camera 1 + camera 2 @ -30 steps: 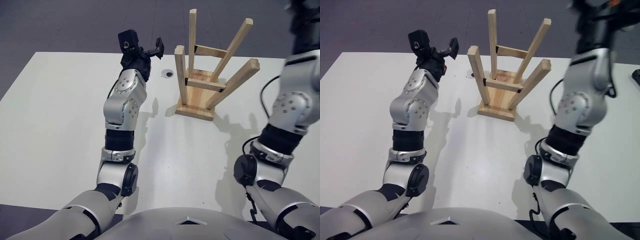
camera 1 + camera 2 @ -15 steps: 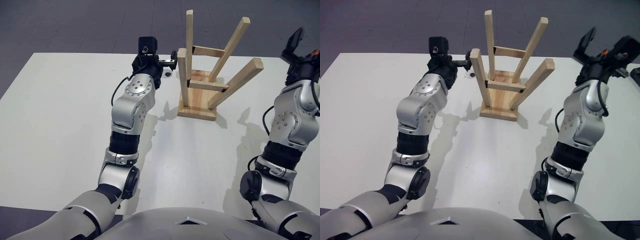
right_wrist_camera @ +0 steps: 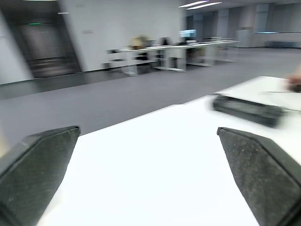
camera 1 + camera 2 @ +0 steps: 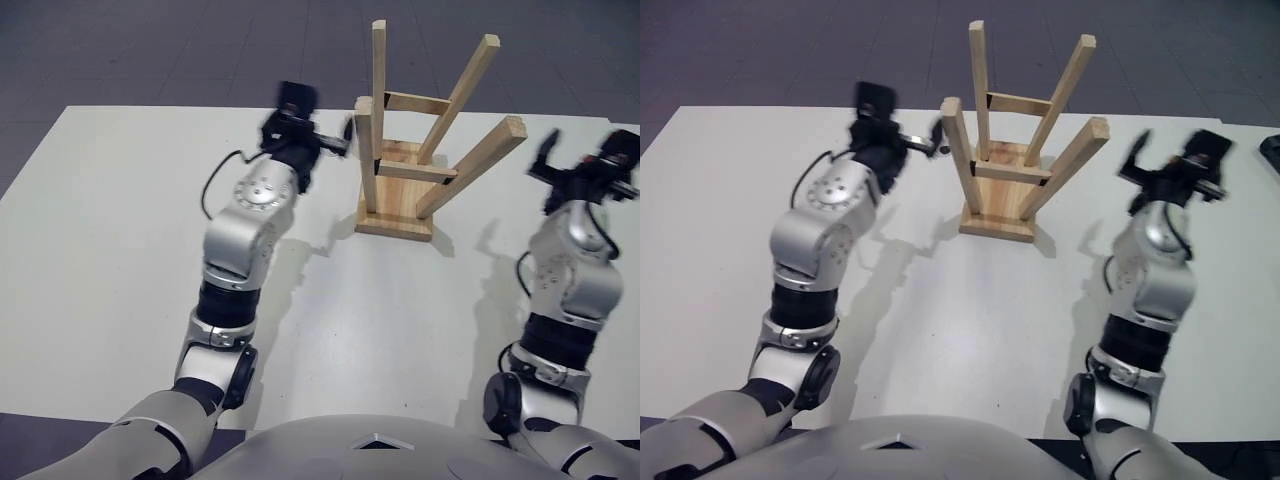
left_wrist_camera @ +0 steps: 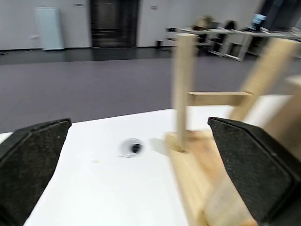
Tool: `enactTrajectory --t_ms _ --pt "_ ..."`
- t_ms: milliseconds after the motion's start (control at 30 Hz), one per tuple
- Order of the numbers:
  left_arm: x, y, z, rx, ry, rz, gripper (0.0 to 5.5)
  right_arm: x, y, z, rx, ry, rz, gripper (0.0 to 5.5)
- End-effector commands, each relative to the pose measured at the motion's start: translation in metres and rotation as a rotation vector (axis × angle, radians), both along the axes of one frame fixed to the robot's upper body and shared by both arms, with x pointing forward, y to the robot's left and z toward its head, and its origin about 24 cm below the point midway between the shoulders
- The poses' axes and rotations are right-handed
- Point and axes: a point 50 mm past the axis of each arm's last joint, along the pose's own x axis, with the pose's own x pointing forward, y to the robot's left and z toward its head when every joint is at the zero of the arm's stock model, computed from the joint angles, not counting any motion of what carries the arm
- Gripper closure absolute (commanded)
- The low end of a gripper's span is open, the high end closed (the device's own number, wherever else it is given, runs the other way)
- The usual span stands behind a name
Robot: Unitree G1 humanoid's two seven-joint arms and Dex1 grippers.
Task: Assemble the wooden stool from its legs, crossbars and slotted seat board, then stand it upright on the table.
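We see the stool point(image 4: 400, 185) upside down on the worktop point(image 4: 110, 230). The left gripper point(image 5: 138, 127) is just beside one leg, the right gripper point(image 3: 148, 132) farther off. Both have their fingers apart.

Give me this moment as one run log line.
stool: assembled, upside down on table | left gripper: open, near a leg | right gripper: open, clear of stool | upright: not yet

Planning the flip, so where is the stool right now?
In the head views, the stool rests upside down on its seat board, toward the far edge of the table, between the left claw and the right claw.
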Motion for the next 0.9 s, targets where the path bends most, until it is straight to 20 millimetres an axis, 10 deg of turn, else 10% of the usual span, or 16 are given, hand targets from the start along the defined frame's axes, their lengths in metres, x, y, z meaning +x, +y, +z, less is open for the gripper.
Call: enactTrajectory --t_ms 33,367,500,700,800,900 --pt "-0.004 -0.028 -0.017 0.058 0.112 -0.115 0.10 0.002 0.030 0.007 0.035 -0.025 0.139 0.12" --pt "0.002 -0.003 -0.034 0.075 0.192 0.031 0.10 -0.004 -0.019 -0.019 0.042 0.141 -0.175 0.12" --pt "0.003 0.066 -0.025 -0.011 0.189 0.294 0.10 0.002 -0.004 -0.008 -0.023 0.096 -0.007 0.12" --pt "0.013 0.206 0.027 -0.560 -0.023 0.807 0.10 0.001 0.063 -0.002 -0.267 0.010 0.765 0.12" --pt "0.012 0.224 0.034 -0.546 -0.064 0.857 0.10 -0.014 0.072 0.010 -0.222 -0.074 0.947 0.12" --pt "0.014 0.223 0.029 -0.555 -0.044 0.874 0.10 0.004 0.037 0.008 -0.212 -0.036 0.700 0.12"
